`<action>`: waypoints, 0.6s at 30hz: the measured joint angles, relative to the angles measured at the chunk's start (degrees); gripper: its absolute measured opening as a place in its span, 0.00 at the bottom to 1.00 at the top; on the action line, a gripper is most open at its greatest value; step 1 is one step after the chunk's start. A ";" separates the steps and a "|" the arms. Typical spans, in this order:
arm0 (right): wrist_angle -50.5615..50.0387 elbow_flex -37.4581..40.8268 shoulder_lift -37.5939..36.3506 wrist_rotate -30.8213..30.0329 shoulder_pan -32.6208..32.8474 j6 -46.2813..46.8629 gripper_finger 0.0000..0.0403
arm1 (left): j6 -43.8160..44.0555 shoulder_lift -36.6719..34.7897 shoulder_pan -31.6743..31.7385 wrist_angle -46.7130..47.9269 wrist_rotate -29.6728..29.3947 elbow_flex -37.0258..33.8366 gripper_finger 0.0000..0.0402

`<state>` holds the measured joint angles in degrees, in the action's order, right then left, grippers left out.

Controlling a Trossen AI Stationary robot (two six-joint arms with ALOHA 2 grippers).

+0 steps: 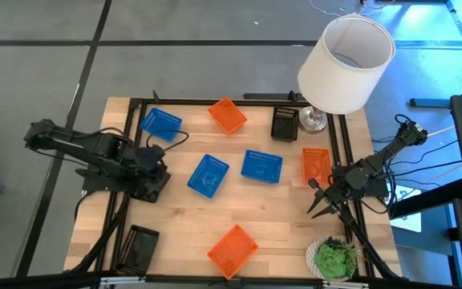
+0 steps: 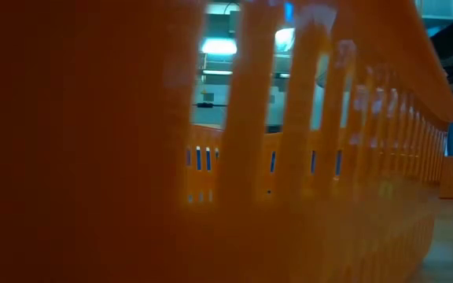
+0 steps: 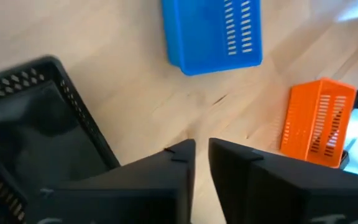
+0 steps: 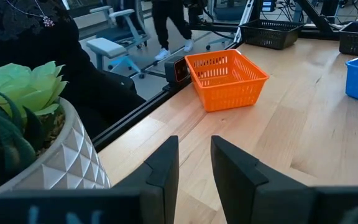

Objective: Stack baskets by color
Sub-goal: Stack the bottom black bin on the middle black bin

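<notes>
Blue baskets rest on their bottoms at the far left (image 1: 160, 122) and mid-table (image 1: 208, 175) (image 1: 261, 166). Orange baskets stand at the far middle (image 1: 228, 115), at the right (image 1: 316, 165) and at the near edge (image 1: 233, 249). Black baskets sit at the far right (image 1: 285, 123) and near left (image 1: 137, 247). My left gripper (image 1: 152, 175) (image 3: 202, 149) hangs over bare wood at the left, tipped downward. Its fingers stand a narrow gap apart with nothing between them. My right gripper (image 1: 318, 207) (image 4: 194, 146) waits open at the right, near the plant.
A large white lampshade (image 1: 345, 63) stands over the far right corner. A green plant in a white pot (image 1: 335, 258) sits at the near right. The near orange basket's wall (image 2: 211, 157) fills the low view. A person's legs (image 4: 173, 25) show beyond the table.
</notes>
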<state>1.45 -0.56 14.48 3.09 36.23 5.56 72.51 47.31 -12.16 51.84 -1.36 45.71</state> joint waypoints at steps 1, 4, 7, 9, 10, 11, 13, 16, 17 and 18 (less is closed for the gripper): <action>0.01 -0.02 0.00 -0.02 0.00 0.02 0.23 | 0.80 0.60 0.00 0.15 0.65 0.00 0.13; 0.02 -0.02 0.00 -0.01 0.00 0.00 0.23 | 2.72 2.54 -0.02 0.42 3.15 0.02 0.19; 0.26 -0.02 0.00 0.00 0.00 0.00 0.23 | 3.86 4.96 -0.21 2.43 3.62 0.02 0.24; 0.28 -0.02 0.00 0.00 0.00 0.08 0.23 | 3.62 6.73 -0.63 4.43 3.22 0.02 0.25; 0.28 -0.02 0.00 0.00 0.00 0.20 0.23 | 3.66 7.55 -0.89 6.02 2.97 0.02 0.25; 0.29 -0.02 0.00 0.00 0.02 0.22 0.23 | 3.91 8.59 -1.13 7.33 2.60 0.02 0.25; 0.55 -0.02 0.02 0.00 0.01 0.10 0.23 | 5.11 10.42 -1.52 8.38 2.40 0.00 0.25; 0.56 -0.01 0.00 -0.02 0.00 0.09 0.23 | 8.25 12.90 -2.20 8.41 2.36 0.01 0.25; 0.62 -0.02 0.00 0.00 0.01 0.09 0.23 | 9.16 13.37 -2.43 7.91 2.57 0.00 0.25; 0.70 -0.02 0.00 0.00 0.02 0.16 0.23 | 9.82 13.78 -2.75 7.48 3.24 0.03 0.25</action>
<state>2.15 -0.58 14.48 3.09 36.25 5.72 82.33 61.09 -14.91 59.32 1.88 45.74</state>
